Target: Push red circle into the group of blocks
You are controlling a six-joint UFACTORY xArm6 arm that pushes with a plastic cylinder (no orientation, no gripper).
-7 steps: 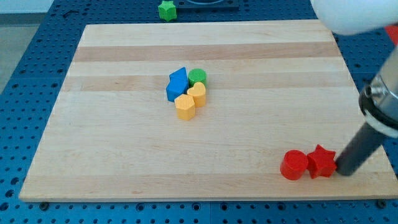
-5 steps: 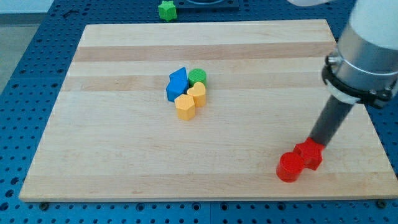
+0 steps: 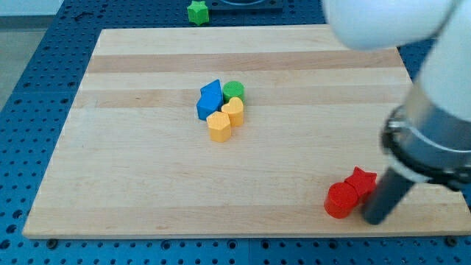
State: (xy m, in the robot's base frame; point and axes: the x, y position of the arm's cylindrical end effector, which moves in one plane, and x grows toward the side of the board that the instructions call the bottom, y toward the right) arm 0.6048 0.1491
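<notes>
The red circle point(image 3: 340, 200) lies near the board's bottom right, touching a red star point(image 3: 361, 181) just up and to its right. My tip point(image 3: 372, 219) is down on the board just right of and below the red circle, below the star. The group sits at the board's middle: a blue block point(image 3: 210, 100), a green circle point(image 3: 234, 90), a yellow heart-like block point(image 3: 233, 111) and a yellow hexagon point(image 3: 218, 126), all touching.
A green block point(image 3: 197, 12) lies off the wooden board point(image 3: 132, 184) at the view's top. The arm's white body point(image 3: 390, 22) fills the top right and hides part of the board's right side.
My tip swung from the right of the star to above it, then down to the lower right of the circle. The star and circle shifted slightly left.
</notes>
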